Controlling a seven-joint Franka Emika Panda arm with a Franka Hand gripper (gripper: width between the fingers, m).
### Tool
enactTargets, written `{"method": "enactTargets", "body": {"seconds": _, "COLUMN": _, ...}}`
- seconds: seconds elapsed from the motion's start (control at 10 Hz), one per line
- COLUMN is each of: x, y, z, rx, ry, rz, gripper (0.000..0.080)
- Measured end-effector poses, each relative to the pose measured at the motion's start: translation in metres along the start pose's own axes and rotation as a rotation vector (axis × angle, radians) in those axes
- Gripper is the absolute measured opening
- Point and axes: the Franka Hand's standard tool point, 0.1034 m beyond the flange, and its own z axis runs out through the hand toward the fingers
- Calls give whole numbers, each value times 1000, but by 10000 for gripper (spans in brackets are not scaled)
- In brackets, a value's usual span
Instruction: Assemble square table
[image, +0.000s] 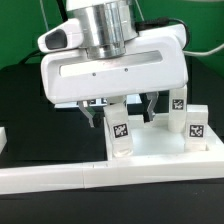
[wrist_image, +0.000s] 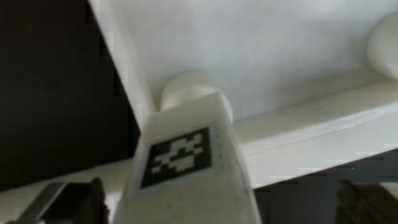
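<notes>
— Nearest us, a tagged leg (wrist_image: 192, 160) stands tilted in the square table (image: 160, 150) corner socket; our hand (image: 121, 118) hangs released straight above it.

— Seated fully? Probably not; we can't quite tell.

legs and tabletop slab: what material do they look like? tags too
Leg: looks like white moulded plastic, smooth with a soft sheen and rounded edges.
Tabletop slab: same white plastic look, uniform colour, no grain; a painted surface can't be ruled out.
Tag on the leg: flat matte black-and-white print, probably a paper or vinyl sticker.
</notes>
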Motion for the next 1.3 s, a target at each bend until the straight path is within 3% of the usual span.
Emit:
{"method": "enactTargets", "body": {"seconds": 0.1, "x": 0, "y": 0, "z": 0, "rx": 0, "ry": -1, "rz": 13, "gripper": 648}}
{"method": "enactTargets", "body": {"seconds": 0.2, "x": 0, "y": 0, "z": 0, "rx": 0, "ry": -1, "rz": 25, "gripper": 512}}
{"method": "enactTargets", "body": {"seconds": 0.3, "x": 0, "y": 0, "z": 1, "rx": 0, "ry": -1, "rz": 56, "gripper": 311}}
{"method": "enactTargets", "body": {"seconds": 0.5, "x": 0, "y": 2, "z": 0, "rx": 3, "ry": 0, "rz": 204, "gripper": 293}}
{"method": "enactTargets", "body": {"seconds": 0.7, "x": 1, "y": 5, "z": 0, "rx": 3, "ry": 3, "rz": 604, "gripper": 293}}
{"method": "enactTargets", "body": {"seconds": 0.9, "x": -2, "y": 7, "z": 2, "rx": 42, "ry": -20, "rz": 1017, "gripper": 293}}
{"method": "enactTargets", "body": {"seconds": 1.0, "x": -2, "y": 8, "z": 3, "rx": 55, "ry": -28, "rz": 1081, "gripper": 293}}
{"method": "enactTargets", "body": {"seconds": 1.2, "x": -2, "y": 7, "z": 3, "rx": 54, "ry": -27, "rz": 1034, "gripper": 293}}
{"method": "enactTargets", "body": {"seconds": 1.3, "x": -3, "y": 7, "z": 2, "rx": 41, "ry": -28, "rz": 888, "gripper": 347}}
